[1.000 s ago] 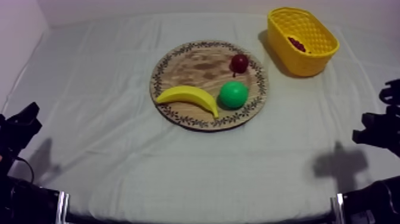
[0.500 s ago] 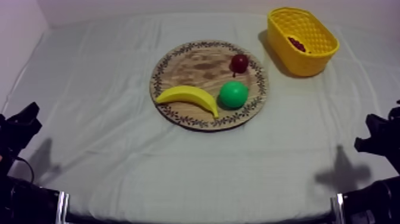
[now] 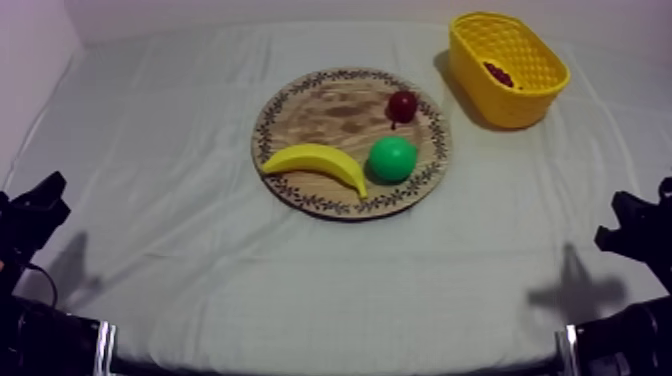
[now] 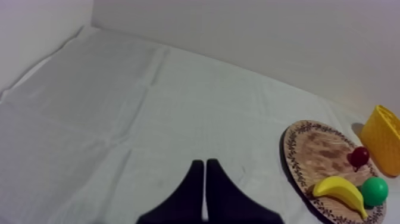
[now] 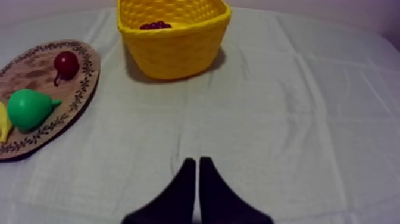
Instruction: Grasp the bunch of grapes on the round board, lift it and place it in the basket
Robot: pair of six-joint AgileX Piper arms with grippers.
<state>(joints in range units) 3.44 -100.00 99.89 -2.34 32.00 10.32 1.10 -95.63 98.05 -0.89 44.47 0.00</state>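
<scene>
**A:** How do the claws stand?

**B:** The left gripper [image 4: 205,162] has its two fingers pressed together into a narrow wedge with nothing between them, over bare cloth [image 4: 119,107]. The right gripper [image 5: 197,159] is the same, closed on nothing and well above bare cloth.

**A:** And the room around them?

**B:** Ahead of the right one is an open stretch of cloth, then the yellow basket [image 5: 172,50], well apart from it. The wooden board [image 5: 30,68] lies off to one side of that stretch. Ahead of the left one the cloth runs bare to the pale wall [image 4: 238,36] at the table's back and side edges.

**A:** The grapes?

**B:** The bunch of grapes [image 5: 156,25] lies inside the basket. From the right wrist, its dark red top peeks over the near rim. From above, it sits low within the walls.

**A:** What else does the top view give?

**B:** The basket stands near the table's far right corner, apart from the board. On the board a banana [image 3: 315,160] lies just beside a pear [image 3: 392,158]. A small red fruit [image 3: 402,105] sits near the rim on the basket's side. Both arms sit at the near edge, with wide cloth between them and the board.
</scene>
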